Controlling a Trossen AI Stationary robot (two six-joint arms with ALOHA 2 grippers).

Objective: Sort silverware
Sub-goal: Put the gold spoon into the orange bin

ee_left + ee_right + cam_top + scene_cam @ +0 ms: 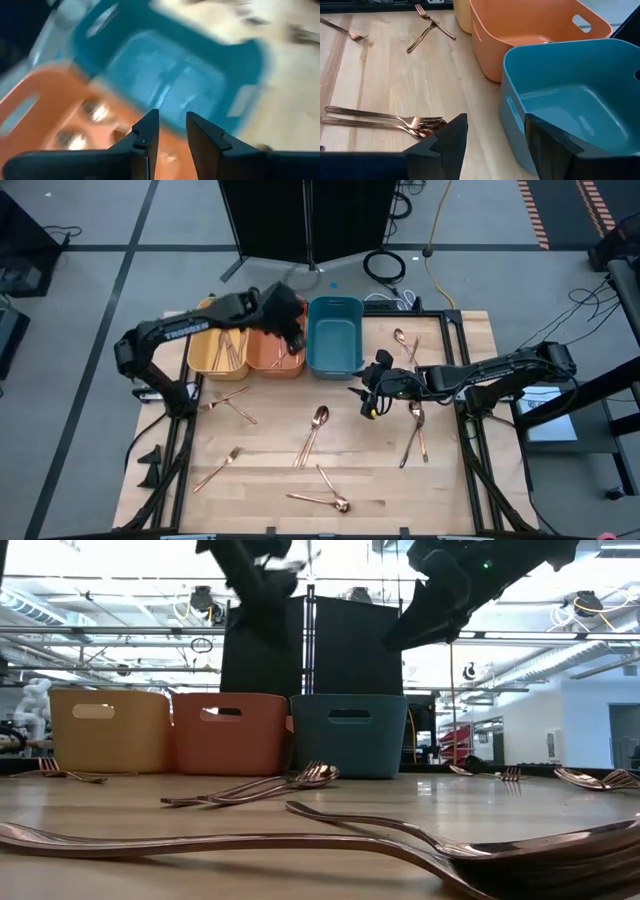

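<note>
Two pincers, both spread and empty: left pincer (pixel 293 332) hangs over the orange bin (pixel 274 352), right pincer (pixel 371 392) beside the teal bin (pixel 334 337). Overlapping silverware (pixel 310 437) below could get grabbed double, probably.

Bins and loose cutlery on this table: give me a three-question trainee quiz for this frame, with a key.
1. True or false: the teal bin holds cutlery.
2. Which bin is the left pincer above?
A. yellow
B. orange
C. teal
3. Fill in: the right pincer hangs over the table with its fingers ____ and nothing between them.

Key:
1. False; the right wrist view shows it empty.
2. B, the orange bin, whose floor shows spoon bowls in the left wrist view.
3. Open.
</note>
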